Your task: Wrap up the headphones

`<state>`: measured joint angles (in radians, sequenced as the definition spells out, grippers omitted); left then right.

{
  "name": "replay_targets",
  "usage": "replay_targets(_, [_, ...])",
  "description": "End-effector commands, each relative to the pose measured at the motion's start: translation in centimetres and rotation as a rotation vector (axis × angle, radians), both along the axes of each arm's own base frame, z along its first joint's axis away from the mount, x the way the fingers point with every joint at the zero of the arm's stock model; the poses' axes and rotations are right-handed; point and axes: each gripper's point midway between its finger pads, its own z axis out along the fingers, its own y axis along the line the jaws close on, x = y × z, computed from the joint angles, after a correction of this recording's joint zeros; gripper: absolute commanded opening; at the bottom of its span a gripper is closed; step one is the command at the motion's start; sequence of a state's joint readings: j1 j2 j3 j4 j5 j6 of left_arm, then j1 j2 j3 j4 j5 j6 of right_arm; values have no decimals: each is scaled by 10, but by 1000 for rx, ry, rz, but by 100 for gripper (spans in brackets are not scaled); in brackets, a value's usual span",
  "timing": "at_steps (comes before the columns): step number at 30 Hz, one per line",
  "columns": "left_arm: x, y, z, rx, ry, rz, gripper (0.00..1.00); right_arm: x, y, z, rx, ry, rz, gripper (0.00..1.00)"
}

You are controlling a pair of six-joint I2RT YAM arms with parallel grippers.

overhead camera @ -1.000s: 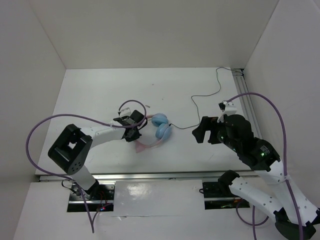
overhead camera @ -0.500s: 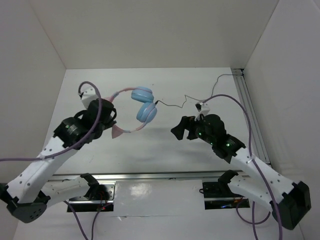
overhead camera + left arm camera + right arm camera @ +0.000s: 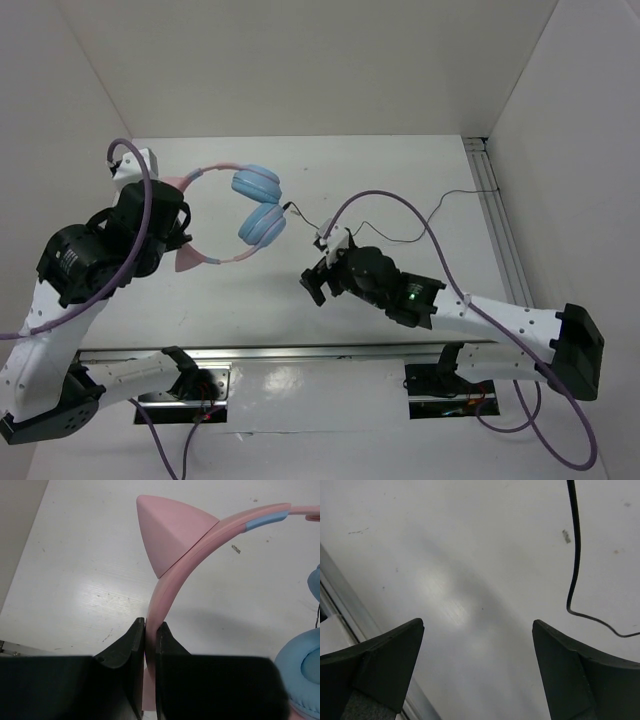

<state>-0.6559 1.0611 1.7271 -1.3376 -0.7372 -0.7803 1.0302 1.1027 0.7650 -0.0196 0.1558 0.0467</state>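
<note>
1. Headphones [image 3: 245,205]: pink band with cat ears and two light blue cups. They were held up over the left part of the table [image 3: 400,165], with the cups hanging toward the middle.
2. Left gripper [image 3: 150,630]: clenched on the pink headband [image 3: 172,587], one finger pressed on each side of it, just below a cat ear [image 3: 170,530].
3. Hidden parts, top view: the stretch of band inside the grasp was covered by the left wrist, so only its two ends showed.
4. Cut-off parts, left wrist view: the band ran down out of sight between the fingers. One blue cup [image 3: 300,672] showed only as a curved corner at the lower right border, and the other as a sliver at the right edge.
5. Cord [image 3: 576,540]: thin and black. In the top view it trailed from the lower cup across the table toward the far right rail. A purple cable [image 3: 400,205] crossed it, so its path was hard to follow there. The right wrist view caught one stretch only, which left the frame at the top and the right.
6. Right gripper [image 3: 475,630]: spread wide with nothing between its fingers, over bare table near the middle. It was near the cord and apart from it. Both fingers were cut off at the bottom border.
</note>
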Motion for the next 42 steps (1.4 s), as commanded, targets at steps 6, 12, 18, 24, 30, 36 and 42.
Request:
replay_targets(6, [-6, 8, 17, -4, -38, 1, 0, 21, -25, 49, 26, -348, -282, 96])
replay_targets(12, [-9, 7, 20, -10, -41, -26, 0, 53, -30, 39, -17, -365, -332, 92])
replay_targets(18, [-19, 11, 35, -52, -84, -53, 0, 79, -23, 35, 32, -337, -250, 78])
replay_targets(24, [-27, 3, 48, -107, -108, -126, 0, 104, -20, 38, 147, -292, -145, 78])
replay_targets(30, [-27, 8, 52, -93, -124, -111, 0, 120, -23, 29, 178, -245, -132, 35])
replay_targets(36, [-20, 21, 39, -13, -105, -34, 0, 105, -40, 32, 227, -238, -166, 0])
replay_targets(42, [0, 19, 5, 135, -61, -41, 0, 83, -76, 37, 238, -241, -323, 0])
